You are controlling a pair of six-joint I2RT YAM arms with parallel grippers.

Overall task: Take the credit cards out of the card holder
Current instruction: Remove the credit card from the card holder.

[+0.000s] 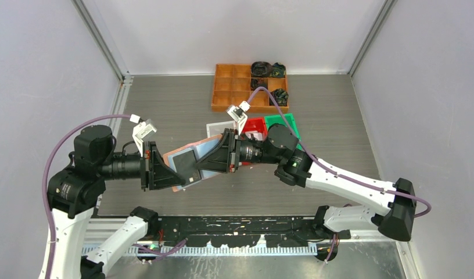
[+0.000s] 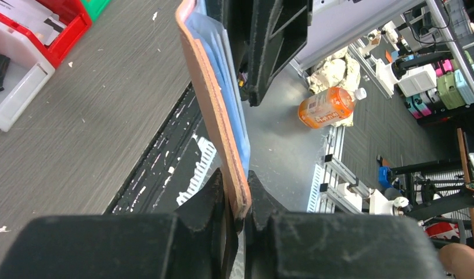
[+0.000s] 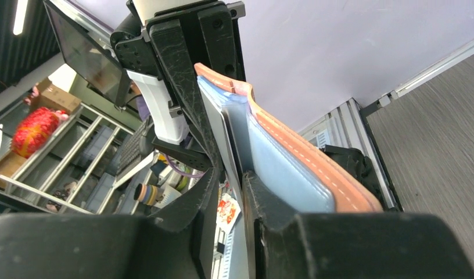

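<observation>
Trouble brewing mid-frame in the top view: card holder hangs above the table, left gripper clamped tight on its leather edge, right gripper narrowed around a grey credit card. Biting yet? Cannot tell. Catch the blue pocket too and a pull could wrench the holder free. Below, grey wood-grain table; pale walls; orange compartment tray upper centre.

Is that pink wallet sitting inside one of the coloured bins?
No, the card holder hangs clamped in the left pincer, well short of the red bin and green bin.
</observation>
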